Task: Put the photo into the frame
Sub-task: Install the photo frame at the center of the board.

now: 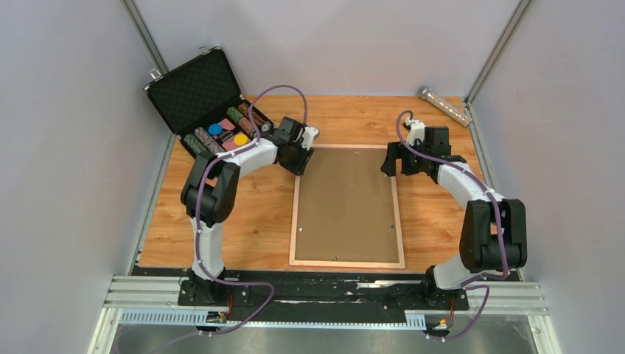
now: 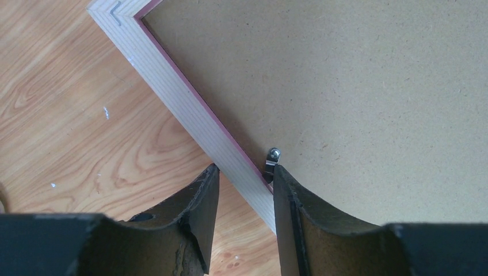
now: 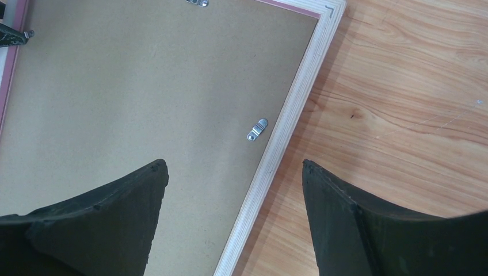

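Note:
The frame (image 1: 399, 221) lies face down in the middle of the table, light wood back up, with the brown backing board (image 1: 346, 206) filling it. The photo is hidden. My left gripper (image 1: 301, 164) is closing on the frame's left rail near the far left corner. In the left wrist view the gripper (image 2: 244, 169) straddles the rail (image 2: 172, 92), its right fingertip beside a small metal clip (image 2: 273, 158). My right gripper (image 1: 390, 164) is open at the far right corner. In the right wrist view it (image 3: 233, 164) hangs wide open over the right rail (image 3: 293, 109), just short of a clip (image 3: 257, 129).
An open black foam-lined case (image 1: 193, 88) with coloured items stands at the back left, close behind the left arm. A shiny tube (image 1: 444, 105) lies at the back right corner. Grey walls enclose the table on three sides.

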